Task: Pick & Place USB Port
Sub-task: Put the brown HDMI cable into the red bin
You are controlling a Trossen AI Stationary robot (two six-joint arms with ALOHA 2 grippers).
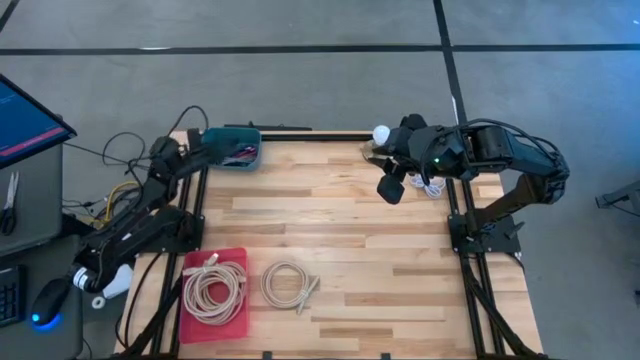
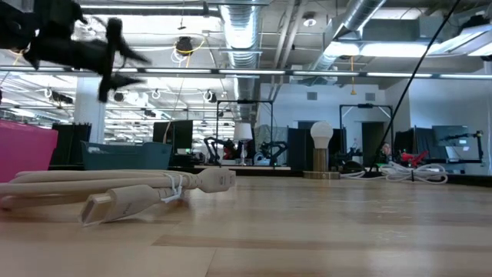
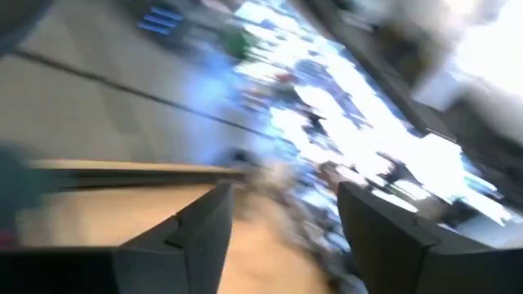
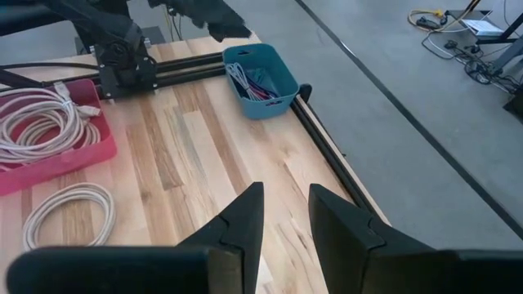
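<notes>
The loose USB cable (image 1: pixel 287 285) lies coiled on the table (image 1: pixel 340 230). It is far from both grippers, and no gripper is touching it. It sits just beside the pink tray (image 1: pixel 190 258).

The right gripper (image 1: pixel 390 187) hangs in the air, well away from the cable and across the table from it. Its fingers are a little apart and hold nothing. The left gripper (image 1: pixel 197 140) is up by the blue bin (image 1: pixel 232 131), also far from the loose cable. Its fingers are spread wide and hold nothing.

I think the job now is to reach for the loose cable. To do it well, the gripper should open wide and come straight down over one side of the ring. It should close on the whole bundle, not on one thin loop. The cable is floppy, so it may sag or uncoil when lifted. A slow lift would help.

Now the count:
- two arms
- two cream coils: the loose one, and the tray cable (image 1: pixel 213 290) inside the pink tray
- one pink tray
- one blue bin, with thin wires in it that I cannot count
- one small white cable (image 1: pixel 432 185), on the table close beside the right gripper
</notes>
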